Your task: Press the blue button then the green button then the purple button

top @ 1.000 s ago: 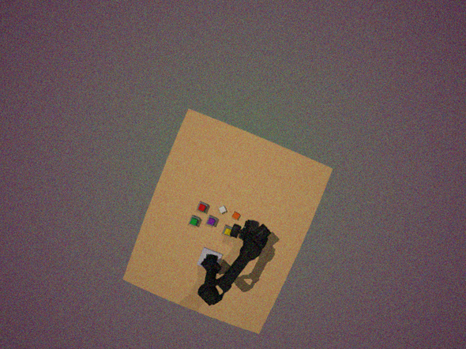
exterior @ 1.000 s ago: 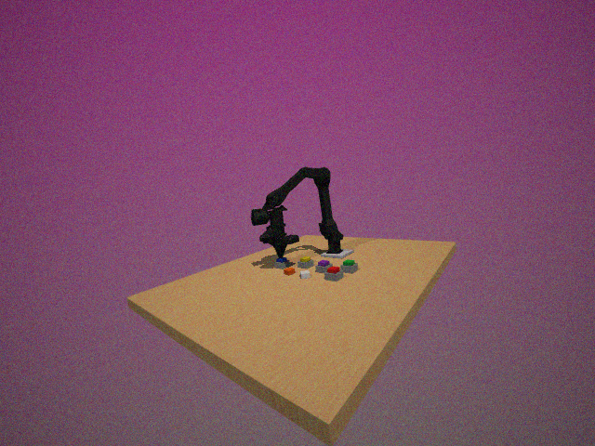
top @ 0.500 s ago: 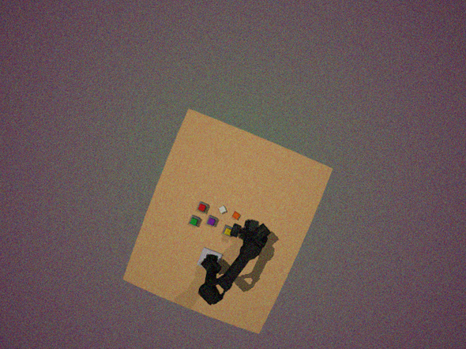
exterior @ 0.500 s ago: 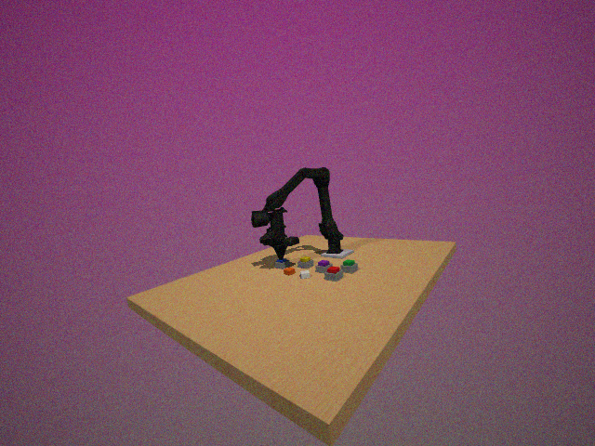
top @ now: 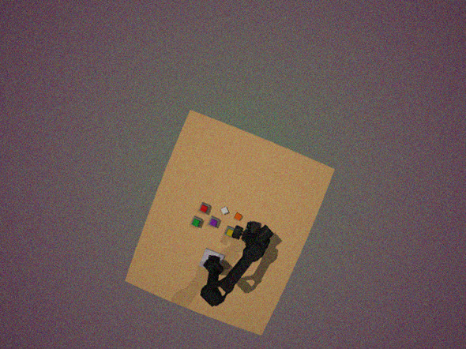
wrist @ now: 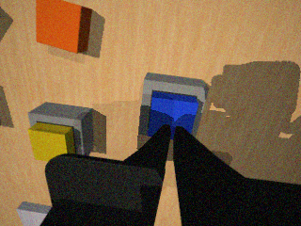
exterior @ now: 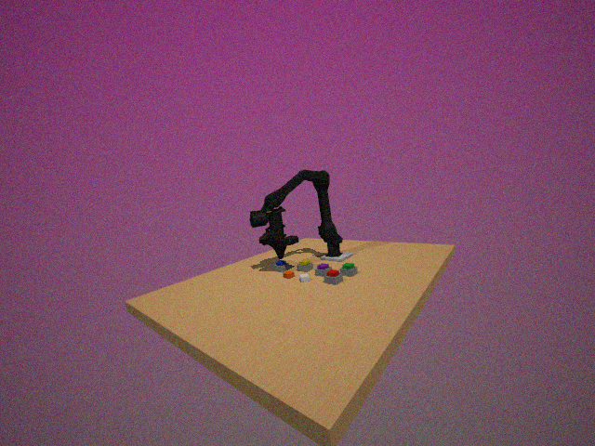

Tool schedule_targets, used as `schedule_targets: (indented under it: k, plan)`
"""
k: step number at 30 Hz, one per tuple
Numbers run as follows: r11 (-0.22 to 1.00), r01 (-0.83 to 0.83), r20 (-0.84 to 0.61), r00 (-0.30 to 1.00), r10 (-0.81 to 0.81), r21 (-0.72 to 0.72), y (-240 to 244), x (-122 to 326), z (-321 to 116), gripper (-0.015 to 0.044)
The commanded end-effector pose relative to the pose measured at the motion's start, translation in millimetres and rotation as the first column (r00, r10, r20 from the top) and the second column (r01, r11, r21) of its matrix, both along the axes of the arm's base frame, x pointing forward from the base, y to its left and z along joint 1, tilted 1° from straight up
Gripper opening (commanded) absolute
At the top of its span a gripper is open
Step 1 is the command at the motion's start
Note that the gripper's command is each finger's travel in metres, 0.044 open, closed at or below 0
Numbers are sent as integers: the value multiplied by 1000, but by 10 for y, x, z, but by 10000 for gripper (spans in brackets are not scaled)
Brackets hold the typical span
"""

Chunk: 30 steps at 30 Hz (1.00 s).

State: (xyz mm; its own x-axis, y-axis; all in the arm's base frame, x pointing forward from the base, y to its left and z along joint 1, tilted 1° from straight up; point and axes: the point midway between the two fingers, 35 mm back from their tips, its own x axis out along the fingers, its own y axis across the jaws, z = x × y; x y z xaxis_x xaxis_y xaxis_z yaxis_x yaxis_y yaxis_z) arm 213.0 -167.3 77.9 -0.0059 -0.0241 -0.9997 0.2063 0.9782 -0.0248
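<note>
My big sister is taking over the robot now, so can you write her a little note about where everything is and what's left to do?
Gripper: shut, holding nothing, tips pointing down at the blue button, just above or touching it.
Green button and purple button sit side by side, away from the arm.
Done: no press can be confirmed.
Left: press blue fully, release; then green, then purple.
Avoid the yellow button, red button, orange block and white block.
</note>
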Motion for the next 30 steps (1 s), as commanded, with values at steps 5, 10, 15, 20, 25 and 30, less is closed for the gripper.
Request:
schedule_targets:
  k: [5, 10, 15, 20, 25, 30]
  plan:
    - [1000, -10, 16, 1000, 10, 3, 9, 22, 322, 20]
    - [1000, -5, 14, 1000, 5, -5, 19, 10, 764, 20]
    - [1000, -5, 15, 1000, 5, -4, 91, 58, 763, 20]
    - [1000, -5, 20, 1000, 5, 3, 661, 334, 756, 20]
    - [1000, -5, 22, 1000, 5, 11, 1297, 469, 748, 20]
    - [1000, -5, 22, 1000, 5, 18, 1937, 446, 740, 20]
